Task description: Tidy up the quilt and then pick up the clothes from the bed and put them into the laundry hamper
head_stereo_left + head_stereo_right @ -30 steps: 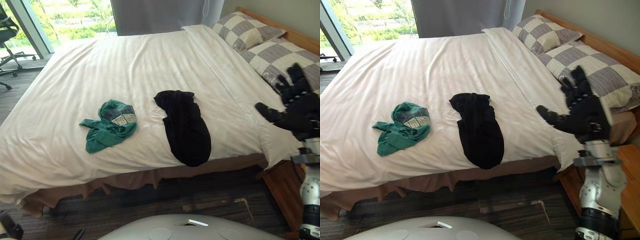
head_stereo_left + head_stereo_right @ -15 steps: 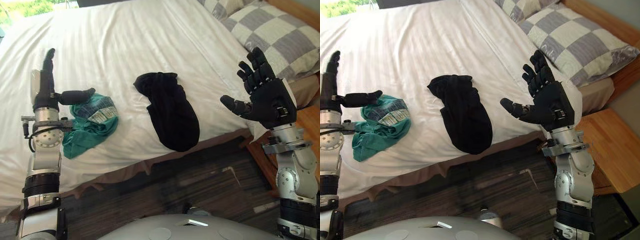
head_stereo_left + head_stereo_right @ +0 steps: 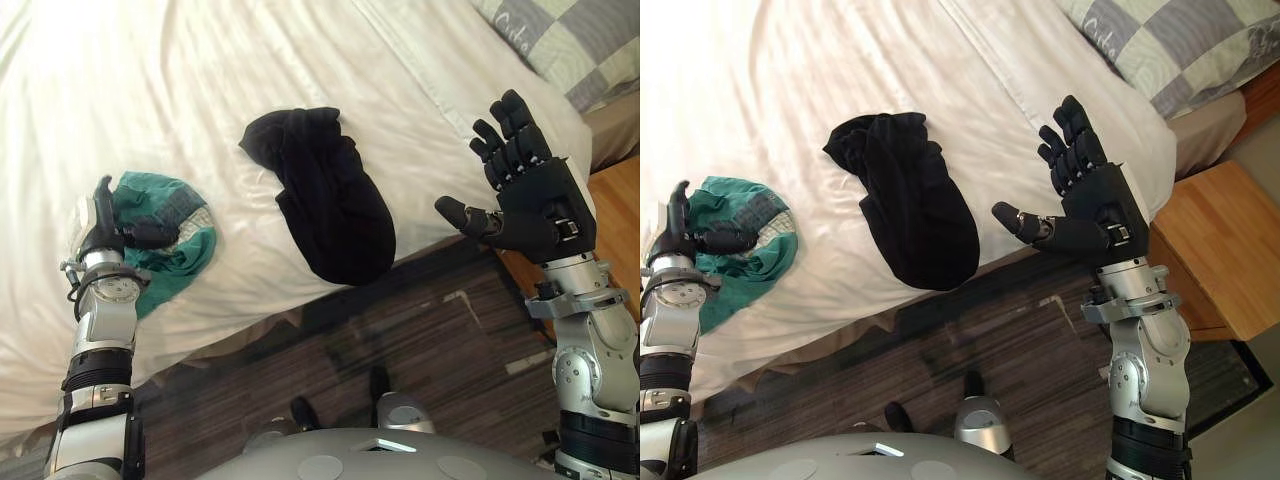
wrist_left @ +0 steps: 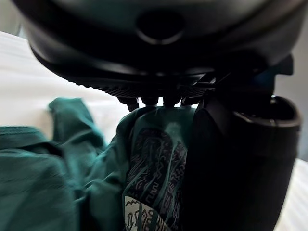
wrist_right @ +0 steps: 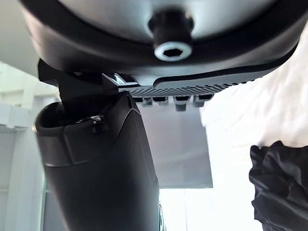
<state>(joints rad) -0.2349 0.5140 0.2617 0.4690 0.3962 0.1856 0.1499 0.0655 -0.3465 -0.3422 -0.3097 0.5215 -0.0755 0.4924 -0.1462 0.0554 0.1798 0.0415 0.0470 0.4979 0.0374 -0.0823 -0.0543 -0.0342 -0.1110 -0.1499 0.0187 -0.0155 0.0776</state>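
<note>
A crumpled green garment point(image 3: 160, 235) lies on the white quilt point(image 3: 200, 90) near the bed's front edge, at the left. My left hand point(image 3: 105, 228) hovers at its near left side, open, thumb stretched over the cloth; the garment point(image 4: 144, 173) shows close beyond the fingers in the left wrist view. A black garment point(image 3: 330, 200) lies in the middle, its lower end just reaching the bed edge. My right hand point(image 3: 525, 195) is raised in the air to the right of it, open with fingers spread, holding nothing. The black garment point(image 5: 279, 192) also appears in the right wrist view.
A checked pillow point(image 3: 570, 40) lies at the bed's head, upper right. A wooden nightstand point(image 3: 1210, 250) stands to the right of the bed. Dark striped floor point(image 3: 400, 330) runs along the front of the bed, below a brown bed skirt point(image 3: 220, 340).
The camera has tilted further down and closer. My left hand has dropped lower, beside the green garment. The right hand stays raised and open.
</note>
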